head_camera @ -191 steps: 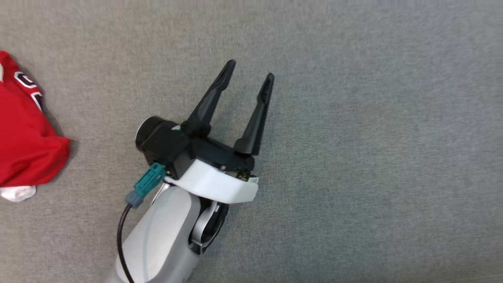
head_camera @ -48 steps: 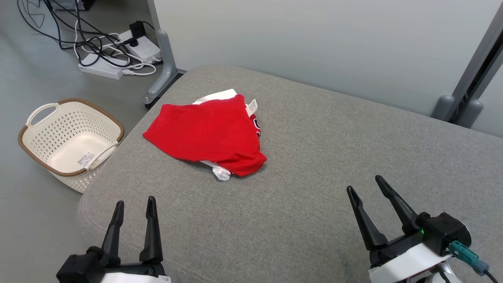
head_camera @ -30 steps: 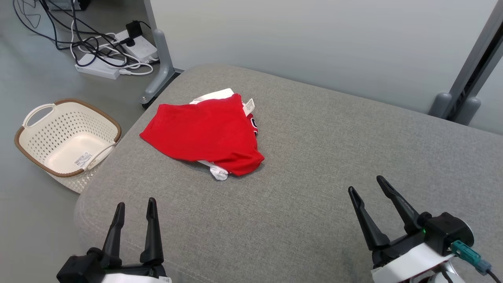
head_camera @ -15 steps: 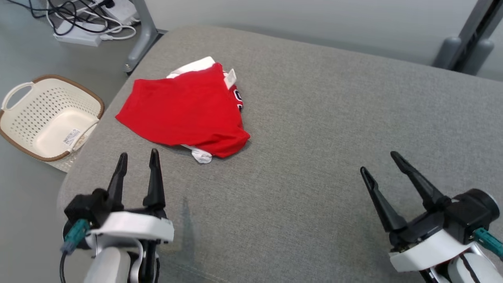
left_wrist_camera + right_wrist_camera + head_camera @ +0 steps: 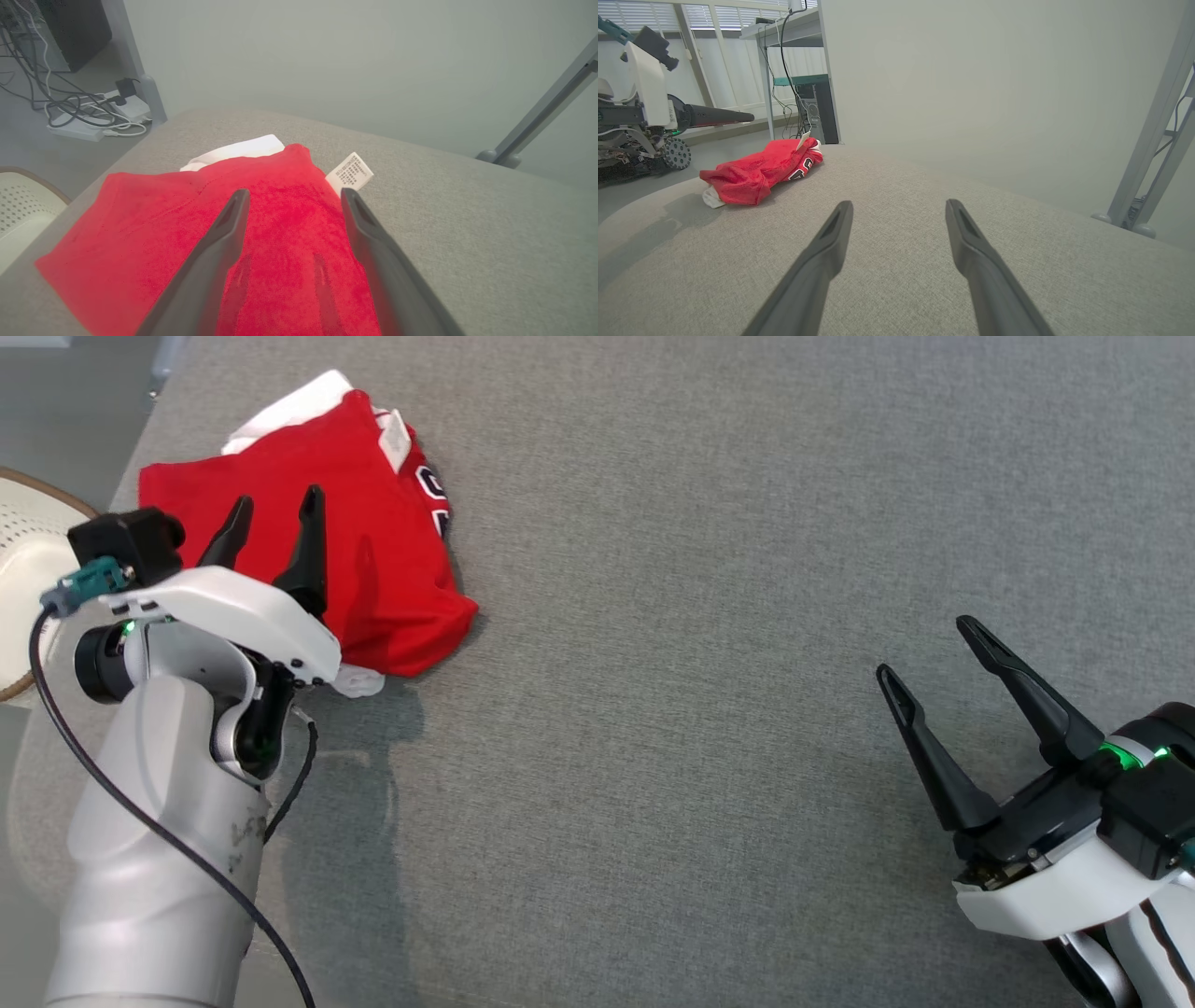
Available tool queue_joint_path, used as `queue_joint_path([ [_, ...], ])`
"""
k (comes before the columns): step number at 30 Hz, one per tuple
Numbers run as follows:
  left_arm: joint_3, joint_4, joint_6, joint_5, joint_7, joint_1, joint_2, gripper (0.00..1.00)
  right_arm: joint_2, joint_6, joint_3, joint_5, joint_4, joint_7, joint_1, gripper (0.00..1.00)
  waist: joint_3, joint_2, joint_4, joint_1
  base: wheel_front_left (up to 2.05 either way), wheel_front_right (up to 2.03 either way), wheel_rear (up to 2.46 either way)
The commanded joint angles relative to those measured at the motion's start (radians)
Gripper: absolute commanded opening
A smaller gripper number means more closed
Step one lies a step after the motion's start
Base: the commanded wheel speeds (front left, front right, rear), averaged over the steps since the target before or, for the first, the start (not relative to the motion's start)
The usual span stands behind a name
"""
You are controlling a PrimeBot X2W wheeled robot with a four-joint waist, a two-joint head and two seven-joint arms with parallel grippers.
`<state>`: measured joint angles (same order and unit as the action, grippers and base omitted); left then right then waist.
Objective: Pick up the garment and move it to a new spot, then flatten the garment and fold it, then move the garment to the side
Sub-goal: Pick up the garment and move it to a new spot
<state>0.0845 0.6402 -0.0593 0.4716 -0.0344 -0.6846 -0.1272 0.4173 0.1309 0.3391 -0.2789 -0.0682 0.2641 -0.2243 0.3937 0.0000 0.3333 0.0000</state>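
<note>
Garment [image 5: 392, 569] lies bunched at far left of the cushion [image 5: 700, 616]. Soft, light and limp; likely sags when lifted. Left gripper [image 5: 280, 495] hovers over it, jaws wide, empty. Right gripper [image 5: 922, 646] wide, empty, well apart. Best pinch: a raised fold near the edge.

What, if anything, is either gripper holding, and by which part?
Nothing. The left gripper is open above the shirt; the right gripper is open.

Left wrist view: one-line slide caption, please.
Left gripper, jaws open, poised over the red garment on the grey cushion, white tag at its far edge.
</note>
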Motion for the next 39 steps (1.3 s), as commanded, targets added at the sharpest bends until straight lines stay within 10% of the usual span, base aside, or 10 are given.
queue_joint_path([
  [1, -0.005, 0.041, -0.011, 0.021, 0.037, -0.048, -0.006, 1.00, 0.007, 0.000, 0.006, 0.004, -0.007, 0.000, -0.018, 1.00, 0.043, 0.0000, -0.038, 0.0000, 0.00, 0.00, 0.00],
  [13, 0.026, 0.251, -0.027, 0.040, 0.229, -0.205, -0.049, 1.00, 0.003, 0.000, 0.000, -0.002, -0.012, 0.000, -0.042, 1.00, 0.097, 0.0000, -0.086, 0.0000, 0.00, 0.00, 0.00],
  [14, 0.023, 0.262, -0.027, 0.043, 0.231, -0.213, -0.052, 0.79, 0.002, 0.000, 0.000, -0.002, -0.013, 0.000, -0.043, 1.00, 0.099, 0.0000, -0.088, 0.0000, 0.00, 0.00, 0.00],
  [15, 0.022, 0.271, -0.023, 0.042, 0.228, -0.220, -0.058, 0.28, 0.001, 0.000, 0.000, -0.002, -0.013, 0.000, -0.044, 1.00, 0.100, 0.0000, -0.091, 0.0000, 0.00, 0.00, 0.00],
  [16, 0.024, 0.279, -0.018, 0.037, 0.222, -0.226, -0.064, 0.00, 0.000, 0.000, 0.000, -0.002, -0.013, 0.000, -0.046, 1.00, 0.100, 0.0000, -0.093, 0.0000, 0.00, 0.00, 0.00],
  [39, -0.005, 0.146, -0.063, 0.089, -0.136, -0.178, -0.097, 0.00, -0.095, 0.000, 0.008, -0.010, 0.057, 0.000, -0.016, 1.00, -0.120, 0.0000, -0.100, 0.0000, 0.00, 0.00, 0.00],
])
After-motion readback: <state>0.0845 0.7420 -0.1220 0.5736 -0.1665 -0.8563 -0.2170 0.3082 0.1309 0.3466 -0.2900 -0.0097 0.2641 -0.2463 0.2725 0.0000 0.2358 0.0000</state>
